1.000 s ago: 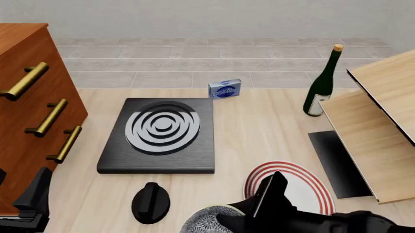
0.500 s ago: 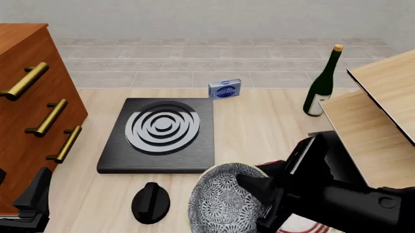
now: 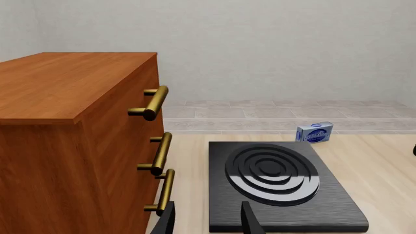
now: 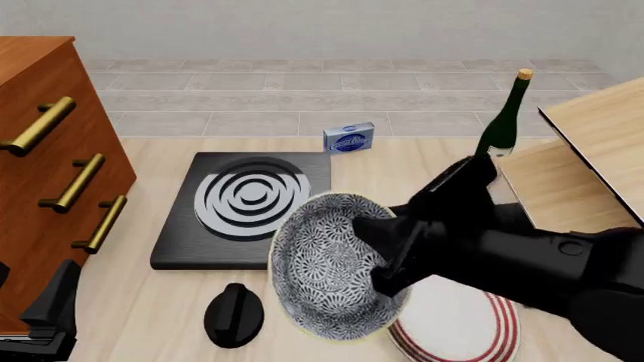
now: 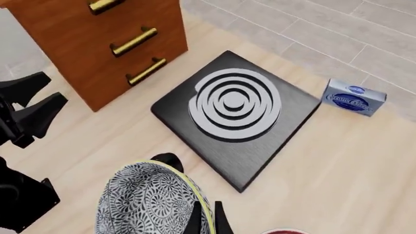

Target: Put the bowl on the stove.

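Now the right tool point(image 4: 378, 253) grips the bowl point(image 4: 327, 264) by its rim, one finger inside and one outside, and holds it in the air, tipped so that its patterned inside faces the front camera. In that front view the bowl hangs just off the stove's point(image 4: 246, 211) near right corner, overlapping that corner, and partly covers the plate point(image 4: 468, 328) with red rings lying on the worktop point(image 4: 403, 181) below. From the right wrist camera the bowl's point(image 5: 153, 202) speckled outer wall and yellowish rim show with the fingertips point(image 5: 195, 219) pinched on the rim, and the stove point(image 5: 237, 114) lies ahead, bare. A black knob point(image 4: 234, 314) rests on the worktop near the stove's front edge. The left tool point(image 3: 206, 219) is parked low beside the wooden drawer chest point(image 4: 50, 166), its fingers apart and gripping nothing. A small blue box point(image 4: 349, 139) stands behind the stove, and a green bottle point(image 4: 500, 128) stands upright further right.
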Controlling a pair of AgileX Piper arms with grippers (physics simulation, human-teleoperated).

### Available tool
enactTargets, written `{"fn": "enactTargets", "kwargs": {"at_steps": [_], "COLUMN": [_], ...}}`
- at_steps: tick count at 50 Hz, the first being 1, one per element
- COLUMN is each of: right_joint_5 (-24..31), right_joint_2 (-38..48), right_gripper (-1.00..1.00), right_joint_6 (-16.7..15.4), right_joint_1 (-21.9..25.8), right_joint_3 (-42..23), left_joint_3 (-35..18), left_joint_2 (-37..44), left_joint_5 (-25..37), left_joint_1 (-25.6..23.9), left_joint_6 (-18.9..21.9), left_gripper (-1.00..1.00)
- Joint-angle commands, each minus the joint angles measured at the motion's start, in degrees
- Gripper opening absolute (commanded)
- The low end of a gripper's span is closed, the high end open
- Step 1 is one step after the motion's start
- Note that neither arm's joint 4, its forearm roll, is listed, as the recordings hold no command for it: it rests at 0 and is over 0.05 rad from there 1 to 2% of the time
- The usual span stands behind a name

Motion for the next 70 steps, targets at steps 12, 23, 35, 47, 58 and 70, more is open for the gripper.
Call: {"fn": "enactTargets", "kwargs": {"at_steps": [12,23,35,47,58,70], "right_joint_5": [1.6,1.6,3.0,2.2,2.6,3.7], "right_joint_2": [12.5,19.0,25.4,32.7,40.9,47.5], "right_gripper": [-1.0,-1.0,-1.0,-1.0,-1.0,-1.0], "right_joint_6": [5.6,9.4,11.9,14.6,16.1,16.5], "right_joint_1": [-1.1,-1.4,-1.8,-3.8,-4.3,-6.2], "right_joint_3": [-13.6,-19.5,-26.9,-33.3,-41.1,-47.9], "left_joint_3": [0.0,0.0,0.0,0.0,0.0,0.0], "left_joint_2": [0.0,0.0,0.0,0.0,0.0,0.0], "left_joint_5": [0.0,0.0,0.0,0.0,0.0,0.0], "left_joint_1": [0.0,0.0,0.0,0.0,0.0,0.0], "left_joint_6": [0.0,0.0,0.0,0.0,0.0,0.0], "left_gripper": [1.0,1.0,1.0,1.0,1.0,1.0]}}
